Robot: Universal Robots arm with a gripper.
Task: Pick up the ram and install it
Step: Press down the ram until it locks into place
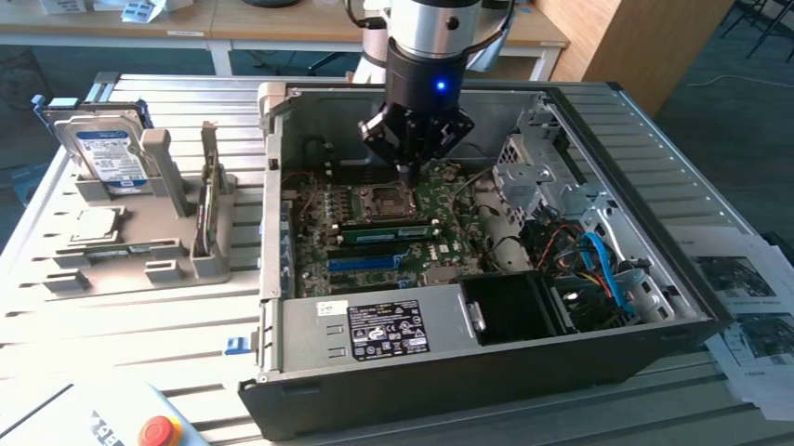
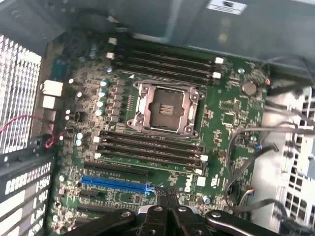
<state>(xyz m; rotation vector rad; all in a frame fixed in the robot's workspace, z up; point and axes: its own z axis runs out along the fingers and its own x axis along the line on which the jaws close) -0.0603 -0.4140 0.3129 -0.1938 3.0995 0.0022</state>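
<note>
The ram (image 1: 387,231), a thin green stick with a pale label, stands on edge in a memory slot of the motherboard (image 1: 441,200), just in front of the CPU socket (image 1: 378,198). It lies inside the open computer case (image 1: 496,348). My gripper (image 1: 408,171) hangs above the board, a little behind the ram and over the socket area, apart from the stick. Its fingers are shut with nothing between them. In the wrist view the shut gripper (image 2: 167,196) points down at the board, with the socket (image 2: 166,109) and the dark memory slots (image 2: 147,147) below it.
A grey holder (image 1: 125,251) on the exterior view's left carries a silver hard drive (image 1: 110,153), a dark expansion card (image 1: 211,190) and a square chip (image 1: 97,224). Cables (image 1: 596,265) and a drive cage (image 1: 546,172) crowd the case's right side. A red button (image 1: 156,431) sits at the front.
</note>
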